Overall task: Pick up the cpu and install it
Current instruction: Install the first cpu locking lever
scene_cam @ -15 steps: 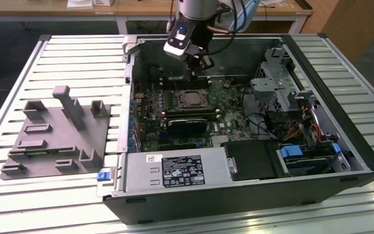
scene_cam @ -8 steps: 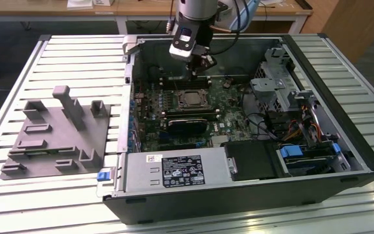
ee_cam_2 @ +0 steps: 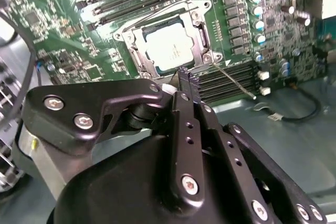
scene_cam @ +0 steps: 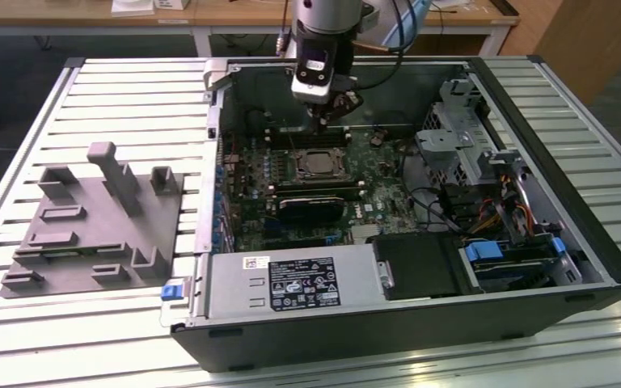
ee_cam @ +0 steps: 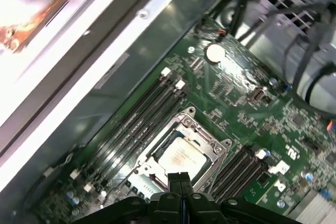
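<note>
Gripper (ee_cam: 179,181) closed, empty, above cpu (ee_cam: 181,156) seated in socket (ee_cam: 210,145).

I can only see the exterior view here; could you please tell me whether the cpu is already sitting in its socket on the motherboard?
Observer: Yes. In both wrist views the cpu lies flat inside the socket frame, silver top up.
Operator: Thank you. Is the gripper holding anything?
Observer: No. In the first wrist view the gripper has its fingertips pressed together with nothing between them, off the cpu's edge.
Operator: And the socket's lever?
Observer: In the second wrist view a thin metal lever sticks out from the socket's corner, across the memory slots.
</note>
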You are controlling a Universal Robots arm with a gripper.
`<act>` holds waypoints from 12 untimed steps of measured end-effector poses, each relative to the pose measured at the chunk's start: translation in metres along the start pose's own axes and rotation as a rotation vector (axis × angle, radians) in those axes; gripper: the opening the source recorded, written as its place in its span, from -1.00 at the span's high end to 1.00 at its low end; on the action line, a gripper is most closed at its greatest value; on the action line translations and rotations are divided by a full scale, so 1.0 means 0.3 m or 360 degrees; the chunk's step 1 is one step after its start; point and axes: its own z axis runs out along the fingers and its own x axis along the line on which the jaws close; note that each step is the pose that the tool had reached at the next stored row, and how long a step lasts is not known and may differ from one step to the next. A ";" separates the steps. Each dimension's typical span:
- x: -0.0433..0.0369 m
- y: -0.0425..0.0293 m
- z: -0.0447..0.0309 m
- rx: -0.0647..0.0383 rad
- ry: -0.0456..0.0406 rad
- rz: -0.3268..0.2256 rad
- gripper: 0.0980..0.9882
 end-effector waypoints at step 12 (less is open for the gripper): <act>0.000 0.000 0.001 0.0002 0.0009 -0.0346 0.98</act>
